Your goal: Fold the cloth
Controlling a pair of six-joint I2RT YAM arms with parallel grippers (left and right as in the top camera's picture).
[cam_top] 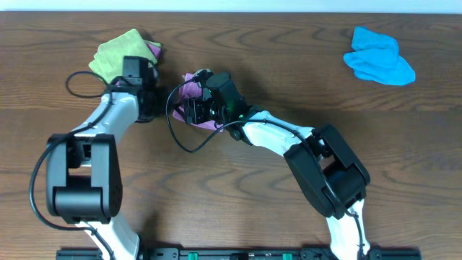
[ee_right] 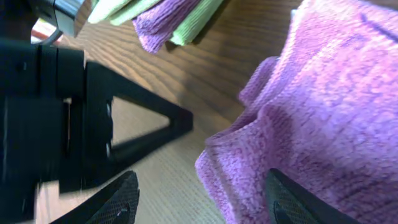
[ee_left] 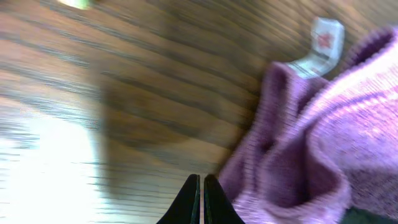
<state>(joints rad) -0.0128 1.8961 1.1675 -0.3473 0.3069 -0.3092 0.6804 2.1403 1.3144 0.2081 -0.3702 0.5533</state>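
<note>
Lilac cloth [cam_top: 189, 92]: bunched in a loose heap left of centre on the wooden table [cam_top: 289, 65], with ridges and a deep crease. No flat layer, so I judge no fold is made yet.
Care tag [ee_left: 323, 43]: white loop sticking out at the cloth's far edge in the left wrist view. It marks a hem, useful for finding a corner.
Right gripper [ee_right: 200, 177]: fingers spread wide, straddling the cloth's near edge, with fabric between and beyond them. Nothing is pinched. I read it as opening to let go of that edge and back away.
Left gripper [ee_left: 201, 180]: fingers pressed together with nothing between them, low over bare wood just beside the cloth's left edge. Cannot tell if it touches the fabric. My guess is it is moving away from the cloth to the left, and it must open before any new grip.
Arm spacing: the left gripper's black body fills the left of the right wrist view. The two heads are close, so I see collision risk if both move in.
Next need: spread the heap flat before any fold, I judge.
Lime-green cloth [cam_top: 115, 59]: up-left behind the left arm, with something purple tucked into it. Not my target.
Blue cloth [cam_top: 379, 58]: crumpled far right, well apart.
</note>
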